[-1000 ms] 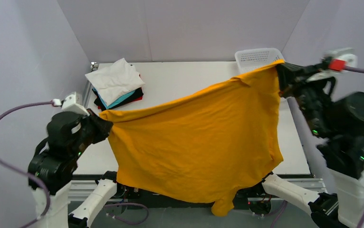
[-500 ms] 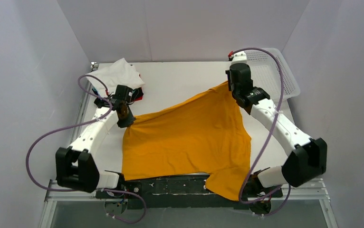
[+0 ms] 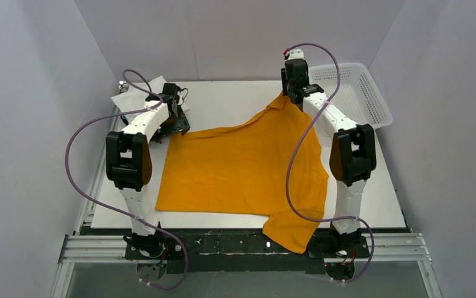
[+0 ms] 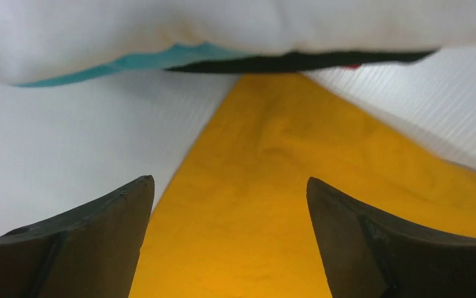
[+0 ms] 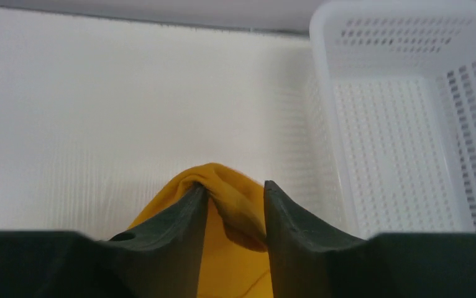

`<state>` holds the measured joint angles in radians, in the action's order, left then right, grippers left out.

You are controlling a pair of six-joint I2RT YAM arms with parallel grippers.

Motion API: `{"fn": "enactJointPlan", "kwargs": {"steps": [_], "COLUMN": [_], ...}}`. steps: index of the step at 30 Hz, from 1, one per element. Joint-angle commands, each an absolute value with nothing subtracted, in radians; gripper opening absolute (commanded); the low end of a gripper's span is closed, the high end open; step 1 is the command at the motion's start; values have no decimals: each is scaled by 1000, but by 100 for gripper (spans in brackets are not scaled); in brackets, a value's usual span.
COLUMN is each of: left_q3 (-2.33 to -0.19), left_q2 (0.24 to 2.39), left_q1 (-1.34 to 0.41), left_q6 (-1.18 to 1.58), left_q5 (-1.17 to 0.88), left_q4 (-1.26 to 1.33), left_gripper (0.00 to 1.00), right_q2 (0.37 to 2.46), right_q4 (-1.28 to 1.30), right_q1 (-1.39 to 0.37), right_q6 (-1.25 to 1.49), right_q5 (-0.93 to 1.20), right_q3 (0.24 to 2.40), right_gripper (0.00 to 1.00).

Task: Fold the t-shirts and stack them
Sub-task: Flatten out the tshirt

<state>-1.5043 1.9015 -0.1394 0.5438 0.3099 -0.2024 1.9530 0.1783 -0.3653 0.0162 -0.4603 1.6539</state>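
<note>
The orange-yellow shirt [image 3: 242,174] is spread across the table [image 3: 223,99] and pinched at its far end by the right gripper [image 5: 233,186].
The shirt is laid mostly flat, with one part draped over the near edge. A bunched fold at its far right is clamped between the right gripper's fingers, just beside the white mesh basket [image 3: 353,93]. The left gripper [image 4: 228,180] is held with its jaws wide apart over the shirt's far left corner, nothing between them, close to the stack of folded shirts [image 4: 223,25], where white, teal, black and red layers are seen.
</note>
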Motion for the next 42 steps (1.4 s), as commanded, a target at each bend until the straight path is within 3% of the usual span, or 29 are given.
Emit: {"fn": "enactJointPlan", "kwargs": {"steps": [1, 3, 6, 10, 14, 24, 32, 42], "left_q3": [-1640, -1674, -1658, -1569, -1403, -911, -772, -628], "left_q2": [1975, 1969, 1908, 1821, 1698, 1274, 1237, 1319], "left_q1": [-130, -131, -132, -132, -139, -149, -149, -148], "left_q6": [515, 509, 521, 568, 617, 749, 816, 884], "left_q5": [401, 392, 315, 169, 71, 54, 37, -107], "left_q4": [-421, -447, -443, -445, -441, -460, -514, -429], "left_gripper": [98, 98, 98, 98, 98, 98, 98, 98], "right_q2": [2101, 2157, 2145, 2010, 1813, 1450, 1356, 1398], "right_q4": [211, 288, 354, 386, 400, 382, 358, 345], "right_q1": [-329, -327, -328, -335, -352, -403, -436, -436], "right_q6": [3, 3, -13, 44, 147, 402, 469, 505], "right_q5": [-423, -414, -327, -170, -22, 45, 114, 18], "right_q3": [1922, 2047, 2085, 1924, 1686, 1114, 834, 721], "right_gripper": [61, 76, 80, 83, 83, 82, 81, 82]}}
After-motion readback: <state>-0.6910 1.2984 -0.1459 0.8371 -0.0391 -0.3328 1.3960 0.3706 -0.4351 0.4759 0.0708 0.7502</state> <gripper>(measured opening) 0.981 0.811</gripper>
